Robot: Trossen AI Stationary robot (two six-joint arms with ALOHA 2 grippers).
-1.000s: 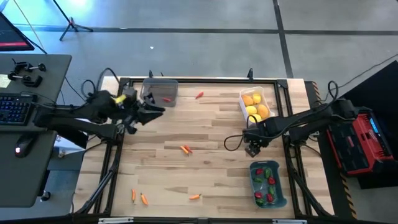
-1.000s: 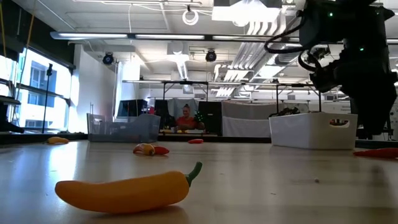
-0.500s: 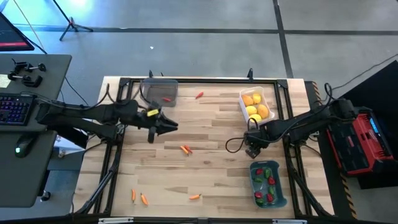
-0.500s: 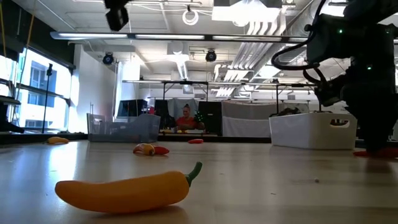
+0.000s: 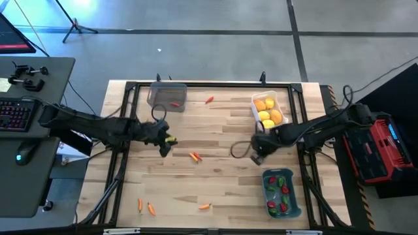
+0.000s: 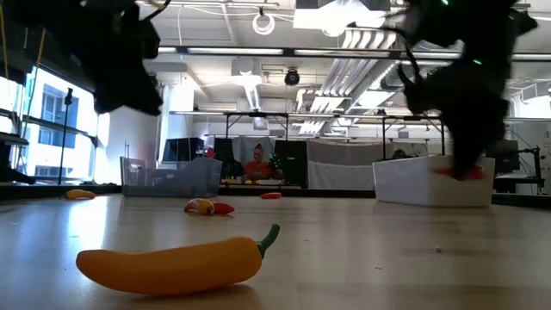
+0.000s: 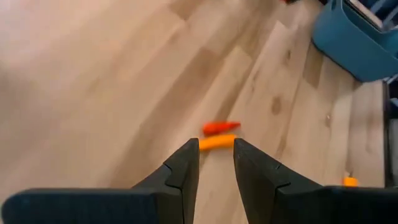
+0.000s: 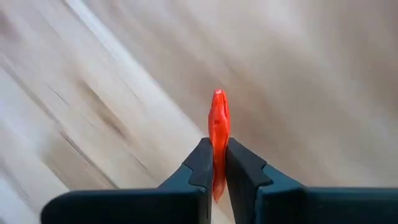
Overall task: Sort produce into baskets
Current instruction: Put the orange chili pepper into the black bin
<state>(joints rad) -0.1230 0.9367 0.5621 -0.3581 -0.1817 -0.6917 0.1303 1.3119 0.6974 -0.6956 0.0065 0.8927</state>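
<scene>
My right gripper (image 5: 257, 154) hangs over the table's right middle, between the white basket (image 5: 281, 103) of yellow-orange fruits and the blue basket (image 5: 292, 196) of red and green peppers. It is shut on a small red pepper (image 8: 217, 118). My left gripper (image 5: 166, 141) is open at the left middle, low over the wood. An orange piece (image 7: 217, 142) and a red piece (image 7: 221, 127) of produce lie on the table just beyond its fingertips (image 7: 186, 163). The clear grey basket (image 5: 166, 96) at the far left holds one red piece. My right gripper pinches the red pepper between its two fingers by the pepper's flanks (image 8: 217, 146). The pepper lies along the fingers, and one end (image 8: 218, 96) sticks out past them. The fingers point down at the table. In the low view the pepper (image 6: 452, 170) hangs clear of the wood.
A red piece (image 5: 209, 100) lies near the far edge. Two carrots (image 5: 145, 207) and another orange piece (image 5: 205, 206) lie near the front edge. In the low view a long yellow-orange pepper (image 6: 172, 263) lies close. Bare wood spreads across the middle.
My left gripper has travelled from beside the clear grey basket toward the table's middle and near side, dropping low toward the orange and red pieces. My right gripper has taken hold of the red pepper that lay on the table, lifted it clear and shifted a little toward the left.
</scene>
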